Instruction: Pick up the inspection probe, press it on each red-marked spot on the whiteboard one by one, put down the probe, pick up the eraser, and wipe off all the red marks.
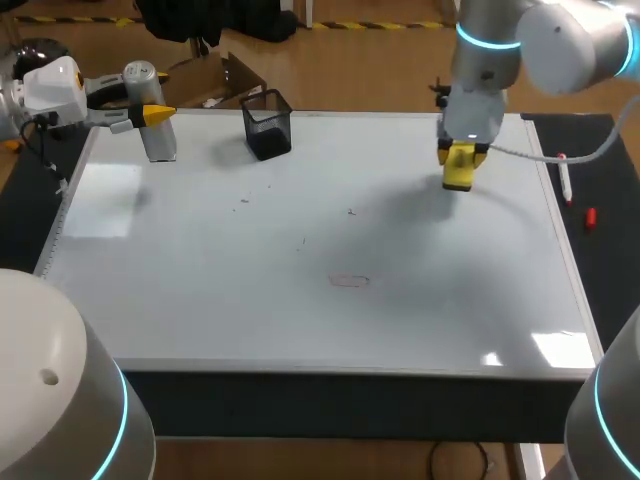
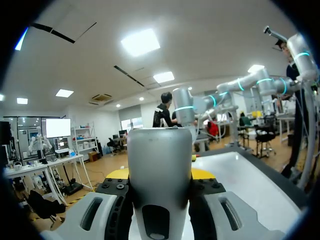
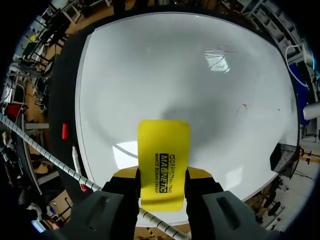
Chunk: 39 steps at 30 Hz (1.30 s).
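Note:
The inspection probe (image 1: pixel 152 125), a grey cylinder, stands upright over the whiteboard's (image 1: pixel 200 290) far left corner. My left gripper (image 1: pixel 150 115) is shut on it, and in the left wrist view the probe (image 2: pixel 160 165) fills the gap between that gripper's (image 2: pixel 160 176) fingers. The yellow eraser (image 1: pixel 458 170) hangs over the far right of the board with my right gripper (image 1: pixel 461 155) shut on it. In the right wrist view the eraser (image 3: pixel 164 160) sticks out ahead of the gripper (image 3: pixel 162 176). A faint red mark (image 1: pixel 350 281) lies near the board's middle, with a small red mark (image 3: pixel 243 106) farther back.
A black open box (image 1: pixel 267 123) stands at the board's far edge, right of the probe. A marker pen (image 1: pixel 565 180) and a red cap (image 1: pixel 590 217) lie on the dark strip right of the board.

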Each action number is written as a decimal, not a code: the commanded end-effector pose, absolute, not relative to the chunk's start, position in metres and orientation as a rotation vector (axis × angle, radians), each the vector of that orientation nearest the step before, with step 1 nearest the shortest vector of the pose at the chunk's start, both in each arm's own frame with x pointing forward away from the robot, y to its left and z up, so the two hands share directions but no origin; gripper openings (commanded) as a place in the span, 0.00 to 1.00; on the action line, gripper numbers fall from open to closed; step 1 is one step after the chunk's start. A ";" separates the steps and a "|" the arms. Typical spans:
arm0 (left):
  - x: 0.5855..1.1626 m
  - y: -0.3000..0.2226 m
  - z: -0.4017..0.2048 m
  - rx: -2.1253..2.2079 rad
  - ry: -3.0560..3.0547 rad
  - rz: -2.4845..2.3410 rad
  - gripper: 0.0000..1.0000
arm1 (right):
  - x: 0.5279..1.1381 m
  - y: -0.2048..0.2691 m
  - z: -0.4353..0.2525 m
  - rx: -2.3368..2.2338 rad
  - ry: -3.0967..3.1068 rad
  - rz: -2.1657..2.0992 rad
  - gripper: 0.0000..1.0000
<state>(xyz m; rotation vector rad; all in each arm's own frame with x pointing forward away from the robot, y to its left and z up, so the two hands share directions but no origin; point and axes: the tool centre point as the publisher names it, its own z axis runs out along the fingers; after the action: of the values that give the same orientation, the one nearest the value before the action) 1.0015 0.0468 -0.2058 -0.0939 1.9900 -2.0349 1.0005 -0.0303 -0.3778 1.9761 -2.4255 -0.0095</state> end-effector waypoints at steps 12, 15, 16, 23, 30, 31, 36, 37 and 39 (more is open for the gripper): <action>1.001 0.046 -0.205 -0.093 1.989 -2.033 0.00 | 1.059 -0.091 -0.386 1.924 -2.471 -0.092 0.00; 1.001 0.046 -0.205 -0.093 1.989 -2.033 0.00 | 1.059 -0.088 -0.383 1.921 -2.470 -0.099 0.00; 1.001 0.046 -0.205 -0.093 1.989 -2.033 0.00 | 1.065 -0.093 -0.386 1.921 -2.468 -0.103 0.00; 1.001 0.046 -0.205 -0.093 1.989 -2.033 0.00 | 1.070 -0.100 -0.388 1.888 -2.484 -0.091 0.00; 1.001 0.046 -0.205 -0.093 1.989 -2.033 0.00 | 1.070 -0.100 -0.388 1.888 -2.484 -0.091 0.00; 1.001 0.046 -0.205 -0.093 1.989 -2.033 0.00 | 1.070 -0.100 -0.388 1.888 -2.484 -0.091 0.00; 1.001 0.046 -0.205 -0.093 1.989 -2.033 0.00 | 1.070 -0.100 -0.388 1.888 -2.484 -0.091 0.00; 1.001 0.046 -0.205 -0.093 1.989 -2.033 0.00 | 1.070 -0.100 -0.388 1.888 -2.484 -0.091 0.00; 1.001 0.046 -0.205 -0.093 1.989 -2.033 0.00 | 1.070 -0.100 -0.388 1.888 -2.484 -0.091 0.00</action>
<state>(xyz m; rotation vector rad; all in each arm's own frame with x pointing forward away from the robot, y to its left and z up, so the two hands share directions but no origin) 1.0014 0.0467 -0.2058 -0.0938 1.9900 -2.0351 1.0690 -0.0991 -0.3889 1.8862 -2.4882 -0.0937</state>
